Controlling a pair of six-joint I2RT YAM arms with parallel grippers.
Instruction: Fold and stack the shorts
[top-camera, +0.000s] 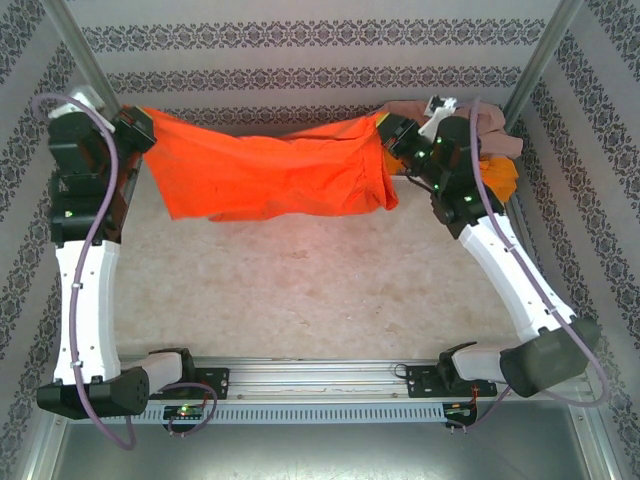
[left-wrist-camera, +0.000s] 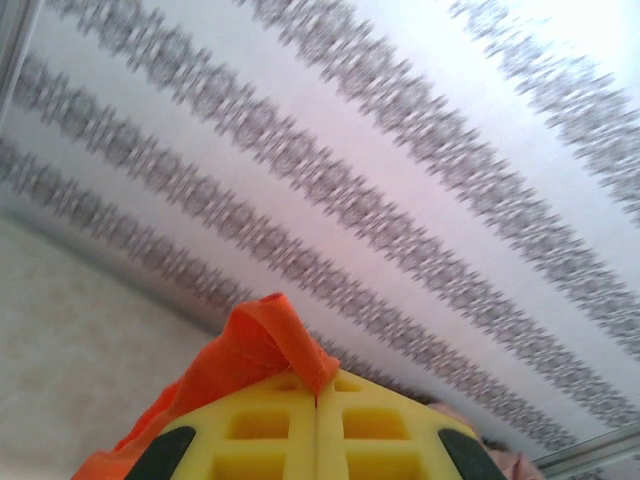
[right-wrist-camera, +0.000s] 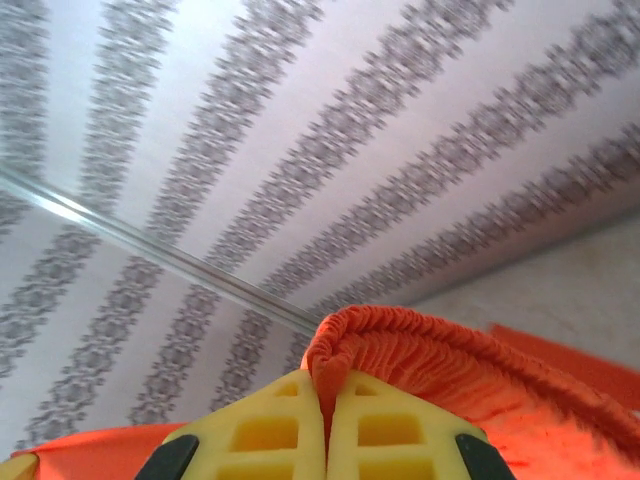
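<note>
An orange pair of shorts (top-camera: 270, 175) is held up and stretched wide across the far side of the bench (top-camera: 300, 300). Whether its lower edge hangs clear of the surface or brushes it cannot be told from above. One end is pinched in the left hand (top-camera: 140, 128), whose yellow fingers (left-wrist-camera: 270, 430) are seen pressed together on a twist of orange cloth. The other end, at the gathered elastic waist, is clamped in the right hand (top-camera: 390, 130), and there too the fingers are closed tight on the fabric. No fold is seen in this pair; it is spread, not creased, so the first fold is judged to be only in preparation. Behind the right arm, at the far right corner, a pink pair (top-camera: 497, 130) and part of a second orange pair (top-camera: 500, 178) are seen in a crumpled heap, not folded. No stack is seen begun on the bench. The task is therefore judged to be near its start, with three pairs to be folded and none yet stacked.
</note>
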